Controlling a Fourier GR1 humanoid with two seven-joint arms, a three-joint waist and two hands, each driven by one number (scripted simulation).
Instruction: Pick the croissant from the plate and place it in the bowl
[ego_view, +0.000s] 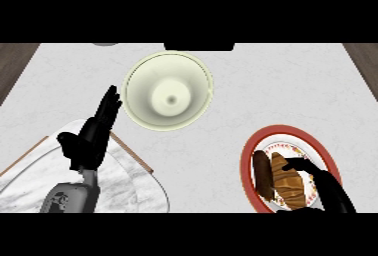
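the right hand (331, 189) is coming in from the lower right edge of the head view and is closing on the croissant (286, 184), which is lying on the plate (246, 162). one of its black fingers (303, 166) is bending across the upper end of the pastry, while another dark part of the hand is showing under the lower end, so the hand is curling round the croissant from its right side. the croissant is lying lengthwise, roughly up and down in the view, and is sitting at about the plate's middle, with a darker brown piece just beside it on the left; what that piece is cannot be told. the plate is red-rimmed with a pale patterned centre, and it is sitting at the lower right of the white marbled surface (280, 85). the bowl (144, 100), cream-coloured and holding nothing, is standing well apart from the plate, up and to the left, near the far middle of the surface. the left hand (87, 142) is resting open at the left, fingers straight and pointing up the view, their tips ending just beside the bowl's left rim. its grey forearm (70, 199) is lying over a pale marbled board (125, 185) with thin brown edges at the lower left.
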